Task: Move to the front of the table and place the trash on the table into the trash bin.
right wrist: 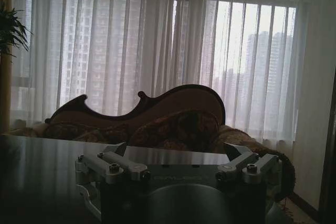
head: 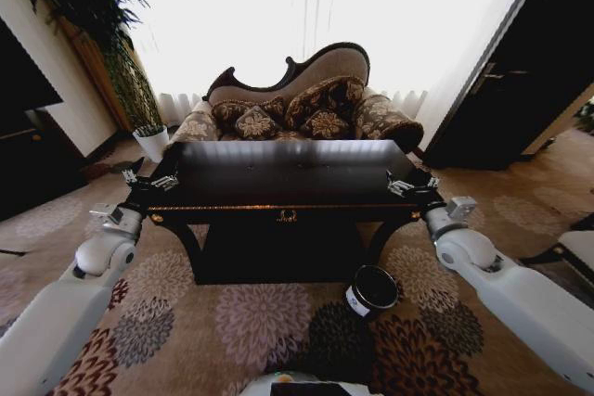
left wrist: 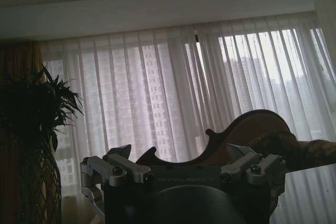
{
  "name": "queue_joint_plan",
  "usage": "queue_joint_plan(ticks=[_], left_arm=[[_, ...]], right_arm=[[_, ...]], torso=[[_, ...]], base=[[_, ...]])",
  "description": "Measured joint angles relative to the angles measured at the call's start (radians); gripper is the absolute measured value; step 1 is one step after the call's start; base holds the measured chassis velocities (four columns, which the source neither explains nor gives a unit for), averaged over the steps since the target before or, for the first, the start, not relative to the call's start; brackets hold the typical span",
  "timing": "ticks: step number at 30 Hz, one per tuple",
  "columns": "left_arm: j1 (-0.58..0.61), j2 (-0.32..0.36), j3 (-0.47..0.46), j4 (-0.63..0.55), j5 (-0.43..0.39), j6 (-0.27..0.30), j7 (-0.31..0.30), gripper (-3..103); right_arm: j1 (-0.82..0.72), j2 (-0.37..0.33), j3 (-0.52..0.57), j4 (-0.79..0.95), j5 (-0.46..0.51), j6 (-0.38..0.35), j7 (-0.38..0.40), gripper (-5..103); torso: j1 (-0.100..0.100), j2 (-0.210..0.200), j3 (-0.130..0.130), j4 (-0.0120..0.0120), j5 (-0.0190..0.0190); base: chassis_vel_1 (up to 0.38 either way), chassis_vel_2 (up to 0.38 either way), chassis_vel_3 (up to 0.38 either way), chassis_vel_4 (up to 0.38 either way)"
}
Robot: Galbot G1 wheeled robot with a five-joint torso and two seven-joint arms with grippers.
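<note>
Head view: left gripper (head: 148, 180) open at table (head: 278, 194) left corner; right gripper (head: 411, 184) open at right corner; trash bin (head: 372, 290) on floor below right gripper.

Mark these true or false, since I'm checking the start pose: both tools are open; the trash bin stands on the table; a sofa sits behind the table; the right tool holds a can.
1. Both tools are open. True: left tool and right tool are spread, holding nothing.
2. The trash bin stands on the table. False: it stands on the carpet, by the table's front right leg.
3. A sofa sits behind the table. True.
4. The right tool holds a can. False: it holds nothing.
</note>
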Motion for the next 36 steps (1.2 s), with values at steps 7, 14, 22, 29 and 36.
queue_joint_plan(ticks=[7,14,22,29,36], left_arm=[[0.000,0.000,0.000,0.000,0.000,0.000,0.000,100],[0.000,0.000,0.000,0.000,0.000,0.000,0.000,100],[0.000,0.000,0.000,0.000,0.000,0.000,0.000,100],[0.000,0.000,0.000,0.000,0.000,0.000,0.000,100],[0.000,0.000,0.000,0.000,0.000,0.000,0.000,100]], right_arm=[[0.000,0.000,0.000,0.000,0.000,0.000,0.000,100],[0.000,0.000,0.000,0.000,0.000,0.001,0.000,100],[0.000,0.000,0.000,0.000,0.000,0.001,0.000,100],[0.000,0.000,0.000,0.000,0.000,0.001,0.000,100],[0.000,0.000,0.000,0.000,0.000,0.001,0.000,100]], torso=[[0.000,0.000,0.000,0.0000,0.0000],[0.001,0.000,0.000,0.0000,0.0000],[0.001,0.000,0.000,0.0002,0.0000],[0.001,0.000,0.000,0.0000,-0.0001],[0.001,0.000,0.000,0.0001,0.0000]], base=[[0.165,-0.180,-0.159,0.168],[0.137,-0.127,-0.134,0.133],[0.145,-0.152,-0.150,0.160],[0.137,-0.131,-0.147,0.121],[0.156,-0.141,-0.149,0.158]])
